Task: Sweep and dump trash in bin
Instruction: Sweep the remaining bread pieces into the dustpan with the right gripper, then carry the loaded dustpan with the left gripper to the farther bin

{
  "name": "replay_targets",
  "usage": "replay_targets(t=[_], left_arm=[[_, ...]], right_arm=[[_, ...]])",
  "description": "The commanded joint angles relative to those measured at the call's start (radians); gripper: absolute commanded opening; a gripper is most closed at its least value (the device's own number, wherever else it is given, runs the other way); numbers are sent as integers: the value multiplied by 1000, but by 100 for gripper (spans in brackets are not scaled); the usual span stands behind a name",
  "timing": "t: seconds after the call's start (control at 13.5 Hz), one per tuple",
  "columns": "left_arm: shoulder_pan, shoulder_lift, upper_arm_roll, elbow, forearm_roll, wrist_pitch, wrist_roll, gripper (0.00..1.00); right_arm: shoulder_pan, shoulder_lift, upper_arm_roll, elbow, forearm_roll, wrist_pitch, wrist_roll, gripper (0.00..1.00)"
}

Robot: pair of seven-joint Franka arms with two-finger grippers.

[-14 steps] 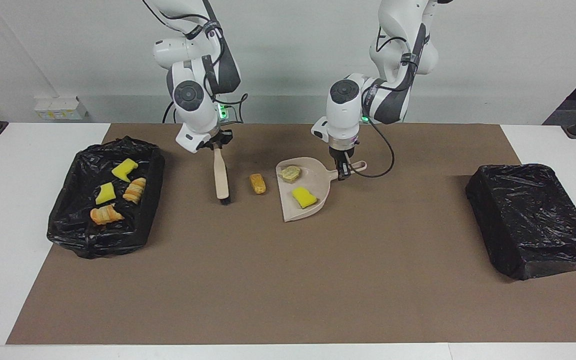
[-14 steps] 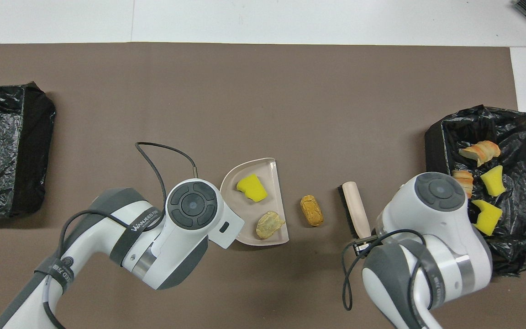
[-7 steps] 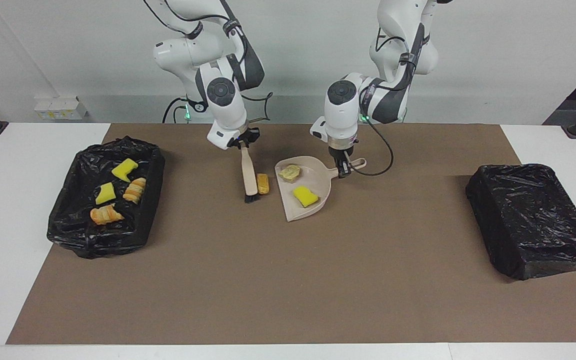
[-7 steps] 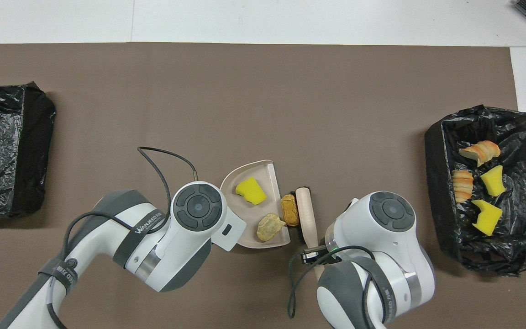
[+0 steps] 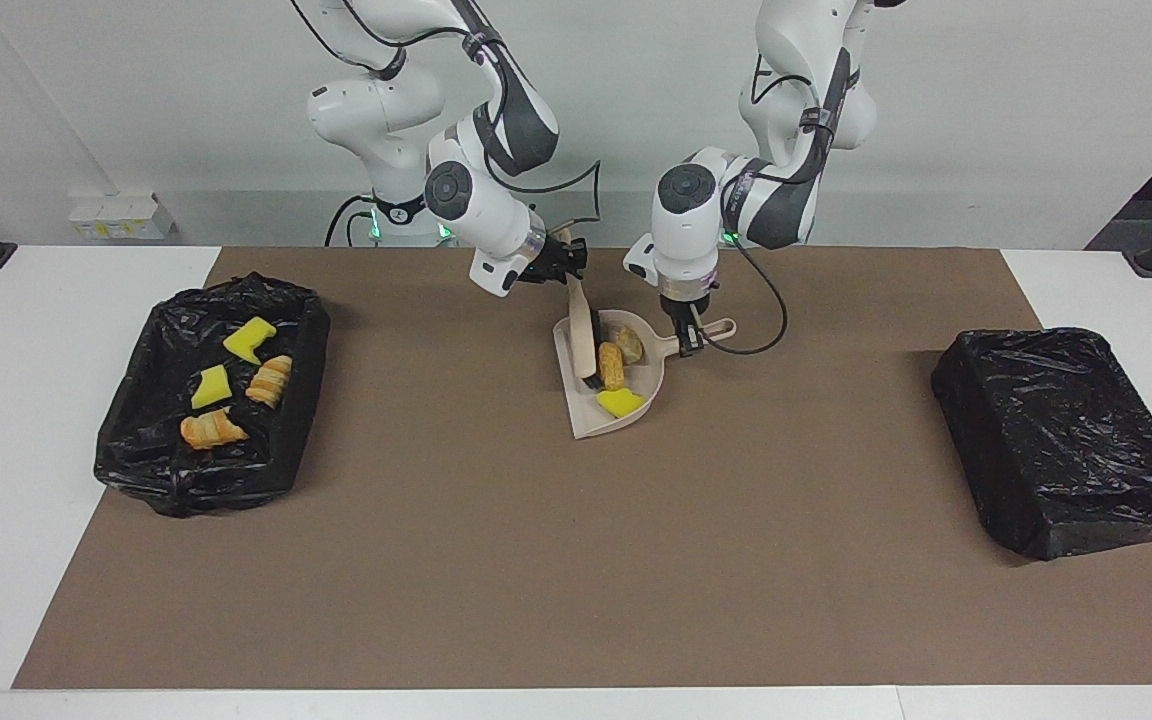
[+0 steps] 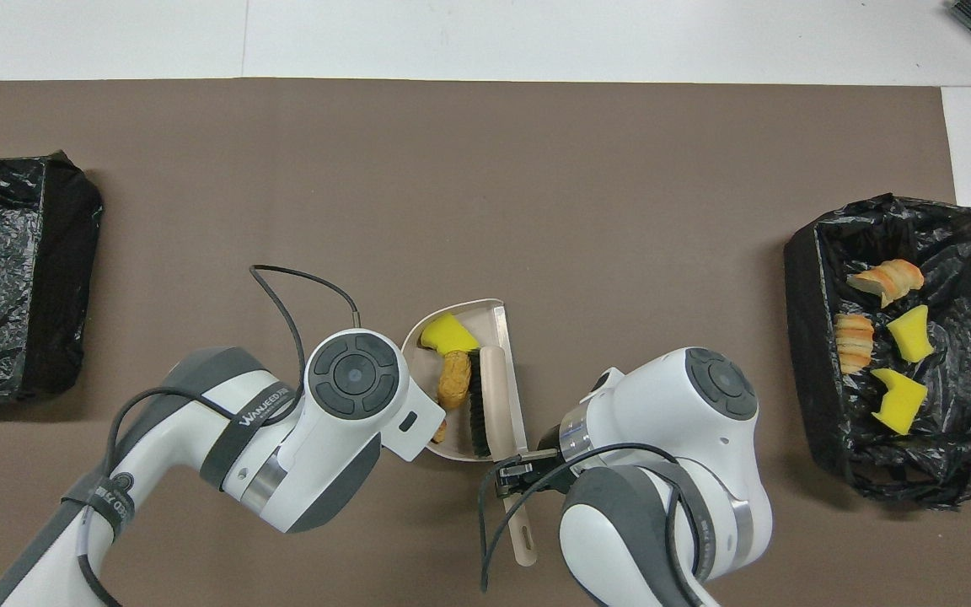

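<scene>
Three trash pieces [image 5: 612, 366] now lie in the dustpan [image 5: 576, 420]; four sit in the bin [image 5: 306, 330] at the right arm's end. Right gripper [image 5: 568, 268] clamps the brush [image 5: 583, 335], swept inside. Left gripper [image 5: 688, 335] grips the pan's handle. Left arm reads "WANJEED".

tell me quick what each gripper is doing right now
Left gripper: shut on the beige plastic dustpan, gripping its handle.
Right gripper: shut on the beige-handled black-bristled brush, whose head lies in the dustpan.
</scene>
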Motion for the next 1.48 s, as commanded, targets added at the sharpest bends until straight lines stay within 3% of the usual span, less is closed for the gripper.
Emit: replay_targets(t=[0.0, 0.3, 0.52, 0.74, 0.89, 1.11, 1.4], left_arm=[[28, -15, -2, -35, 0, 37, 72, 0], [36, -18, -2, -59, -14, 90, 105, 0], [50, -20, -3, -73, -15, 130, 128, 0], [106, -32, -3, -64, -125, 120, 259, 0], [142, -76, -2, -62, -140, 101, 305, 0], [266, -147, 8, -21, -187, -35, 460, 0], [525, -155, 11, 117, -187, -221, 650, 0]], right_arm=[[-26, -5, -11, 18, -14, -55, -27, 0], [-95, -62, -9, 44, -192, -169, -26, 0], [-137, -70, -11, 119, -334, -274, -24, 0], [-166, -70, -9, 181, -468, -345, 17, 0], [-154, -85, -2, 170, -535, -336, 133, 0], [-117, -81, 3, 146, -537, -284, 227, 0], [67, -42, 3, 140, -523, -180, 423, 0]])
